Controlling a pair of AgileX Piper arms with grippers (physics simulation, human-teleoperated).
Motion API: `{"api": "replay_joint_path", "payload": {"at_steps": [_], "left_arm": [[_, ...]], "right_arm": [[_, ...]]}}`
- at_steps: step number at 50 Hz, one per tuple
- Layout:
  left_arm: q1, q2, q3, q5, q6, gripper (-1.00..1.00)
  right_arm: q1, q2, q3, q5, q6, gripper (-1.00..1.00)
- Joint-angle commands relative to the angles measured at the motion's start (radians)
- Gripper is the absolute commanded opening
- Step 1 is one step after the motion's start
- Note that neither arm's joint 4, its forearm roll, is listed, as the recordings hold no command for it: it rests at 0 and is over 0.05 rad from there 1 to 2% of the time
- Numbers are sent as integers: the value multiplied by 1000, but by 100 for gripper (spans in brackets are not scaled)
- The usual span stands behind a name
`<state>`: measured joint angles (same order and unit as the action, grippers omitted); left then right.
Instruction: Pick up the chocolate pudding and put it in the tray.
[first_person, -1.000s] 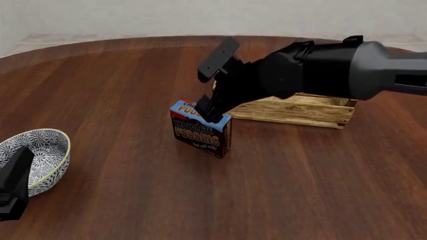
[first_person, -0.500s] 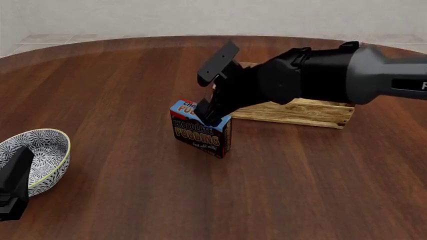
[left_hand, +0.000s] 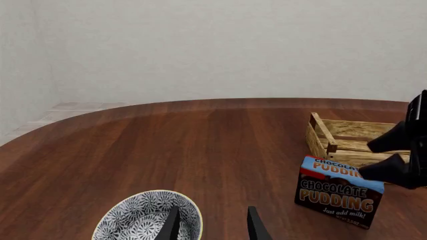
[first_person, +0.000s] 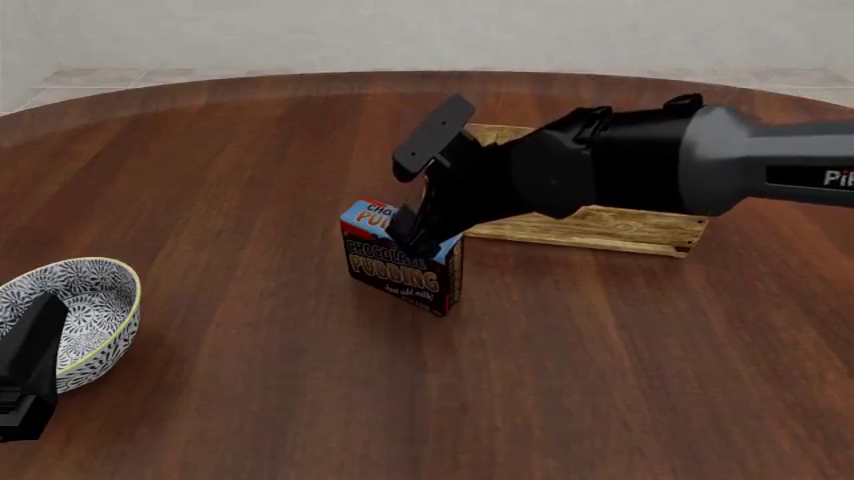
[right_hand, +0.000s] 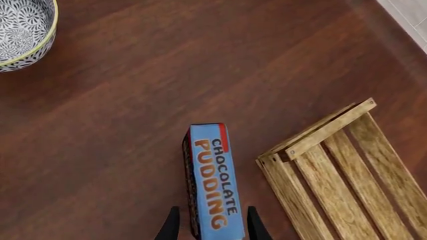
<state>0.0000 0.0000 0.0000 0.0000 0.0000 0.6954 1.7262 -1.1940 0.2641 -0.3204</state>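
Note:
The chocolate pudding stands upright on the table, blue top up, just in front of the left end of the tray, a wooden slat crate. My right gripper reaches down onto the carton's top from the right. In the right wrist view its fingers stand open on either side of the chocolate pudding, close to its faces, with the tray beside it. My left gripper is open and holds nothing, far to the left.
A patterned grey-white bowl sits at the table's left, directly in front of the left gripper, and shows as the bowl in the left wrist view. The right arm's body hangs over the tray.
The right arm has sunk a little and shifted left, uncovering more of the tray's far side. The carton has stayed put on the table.

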Motion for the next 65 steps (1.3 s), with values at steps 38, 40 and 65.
{"api": "replay_joint_path", "payload": {"at_steps": [38, 40, 65], "left_arm": [[0, 0, 0, 0, 0, 100], [0, 0, 0, 0, 0, 100], [0, 0, 0, 0, 0, 100]], "right_arm": [[-19, 34, -14, -15, 10, 100], [-19, 36, -15, -16, 13, 100], [-25, 62, -24, -20, 11, 100]]}}
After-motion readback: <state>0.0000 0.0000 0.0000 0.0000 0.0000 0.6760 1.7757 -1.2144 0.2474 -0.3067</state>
